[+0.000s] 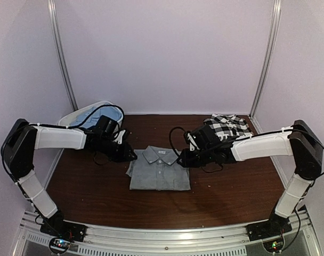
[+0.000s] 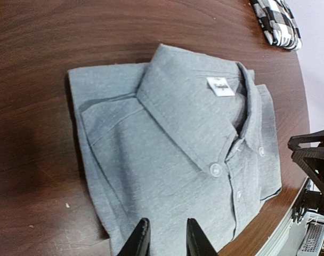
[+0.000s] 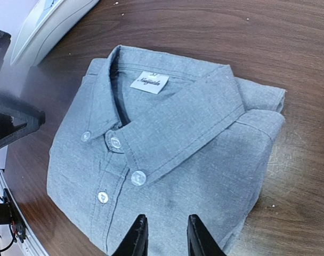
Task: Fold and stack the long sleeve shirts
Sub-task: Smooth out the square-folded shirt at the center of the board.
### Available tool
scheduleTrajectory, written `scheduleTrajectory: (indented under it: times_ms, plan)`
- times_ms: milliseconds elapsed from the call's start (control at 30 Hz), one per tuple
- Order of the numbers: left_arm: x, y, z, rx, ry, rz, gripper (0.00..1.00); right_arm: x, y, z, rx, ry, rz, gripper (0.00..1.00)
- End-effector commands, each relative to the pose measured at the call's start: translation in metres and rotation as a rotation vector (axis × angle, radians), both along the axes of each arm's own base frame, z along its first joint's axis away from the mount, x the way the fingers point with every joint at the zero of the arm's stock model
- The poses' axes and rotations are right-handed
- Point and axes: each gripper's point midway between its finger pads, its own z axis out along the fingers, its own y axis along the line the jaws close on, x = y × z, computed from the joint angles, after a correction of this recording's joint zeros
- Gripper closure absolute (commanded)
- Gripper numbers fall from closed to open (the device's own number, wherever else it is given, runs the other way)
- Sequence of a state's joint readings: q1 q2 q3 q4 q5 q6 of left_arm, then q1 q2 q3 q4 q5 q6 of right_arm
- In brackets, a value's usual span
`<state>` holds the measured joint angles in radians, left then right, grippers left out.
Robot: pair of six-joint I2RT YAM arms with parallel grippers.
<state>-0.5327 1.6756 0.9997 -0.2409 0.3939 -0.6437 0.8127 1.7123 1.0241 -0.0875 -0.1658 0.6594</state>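
The plain grey cloth shirt (image 1: 160, 169) and the black-and-white checked shirt (image 1: 226, 127) lie folded; the light blue shirt (image 1: 95, 116) waits, with left hand (image 2: 164, 226) and right hand (image 3: 163, 221) slightly apart, empty.

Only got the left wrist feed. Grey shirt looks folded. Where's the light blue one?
Observer: The light blue shirt is in the white tub, back left, behind the left arm.
Operator: Right end effector holding anything?
Observer: No. The right end effector hovers at the grey shirt's right edge, jaws slightly apart, nothing between them.
Operator: Checked shirt stacked yet?
Observer: No. The checked shirt lies alone, back right, behind the right arm.
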Motion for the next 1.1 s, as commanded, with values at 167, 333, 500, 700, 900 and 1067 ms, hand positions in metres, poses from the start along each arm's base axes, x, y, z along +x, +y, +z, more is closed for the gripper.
scheduleTrajectory:
  times_ms: [167, 333, 500, 700, 900, 1067]
  plan:
    - [-0.001, -0.026, -0.013, -0.059, 0.008, -0.042, 0.77, -0.023, 0.007, -0.027, 0.050, 0.072, 0.052, 0.74]
    - [-0.009, -0.016, -0.041, -0.010, 0.060, -0.025, 0.78, -0.040, -0.005, -0.050, 0.045, 0.122, 0.045, 0.75]
    - [-0.013, -0.008, -0.053, 0.033, 0.079, -0.012, 0.78, -0.050, -0.018, -0.061, 0.028, 0.145, 0.029, 0.75]
    - [-0.010, -0.004, -0.038, 0.055, 0.047, -0.007, 0.78, -0.041, -0.024, -0.038, 0.025, 0.096, -0.010, 0.76]
    - [-0.001, -0.014, 0.008, 0.066, -0.062, -0.022, 0.76, -0.012, -0.053, -0.010, 0.015, 0.025, -0.106, 0.73]
    - [0.005, -0.005, 0.009, 0.125, -0.070, 0.053, 0.72, 0.012, -0.066, 0.002, -0.003, -0.006, -0.143, 0.70]
